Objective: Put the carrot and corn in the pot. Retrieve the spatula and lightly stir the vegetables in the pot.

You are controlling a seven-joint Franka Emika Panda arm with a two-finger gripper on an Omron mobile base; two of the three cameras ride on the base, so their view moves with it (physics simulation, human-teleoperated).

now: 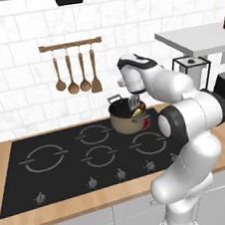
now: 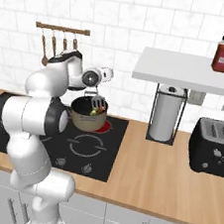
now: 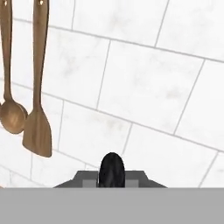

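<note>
The claw (image 2: pixel 94 92) is closed on the spatula (image 2: pixel 98 102), whose slotted grey blade hangs over the pot (image 2: pixel 85 119) on the stove's back right burner. The corn (image 2: pixel 93 112) lies inside the pot.

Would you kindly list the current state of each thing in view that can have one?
gripper: jaws shut on the spatula, above the pot
spatula: held, blade hanging over the pot's mouth
pot: upright on the back right burner, no lid
corn: inside the pot
carrot: inside the pot
wooden spoons and spatula: hanging from the wall rail
toaster: slots empty
</note>
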